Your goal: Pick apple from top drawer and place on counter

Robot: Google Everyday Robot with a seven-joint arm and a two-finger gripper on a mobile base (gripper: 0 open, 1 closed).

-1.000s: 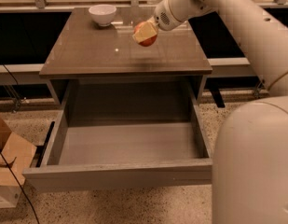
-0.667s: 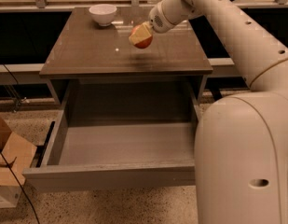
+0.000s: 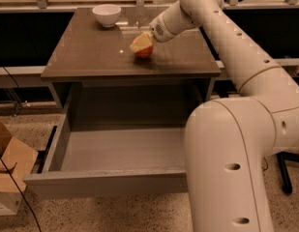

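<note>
The apple (image 3: pixel 144 51), red with yellowish patches, is at the middle of the glossy brown counter (image 3: pixel 86 52), touching or just above its surface. My gripper (image 3: pixel 141 44) reaches in from the right and is opening around the apple from above, its yellowish fingers (image 3: pixel 138 44) covering the apple's upper half. The top drawer (image 3: pixel 120 149) is pulled fully open below the counter, and its grey floor holds nothing.
A white bowl (image 3: pixel 106 14) stands at the counter's back left. My arm's large white body (image 3: pixel 231 163) fills the right foreground and overlaps the drawer's right side. A cardboard box (image 3: pixel 8 170) sits on the speckled floor at the left.
The gripper has carried the apple left and down toward the counter's surface. My arm's body has swung further into the right foreground.
</note>
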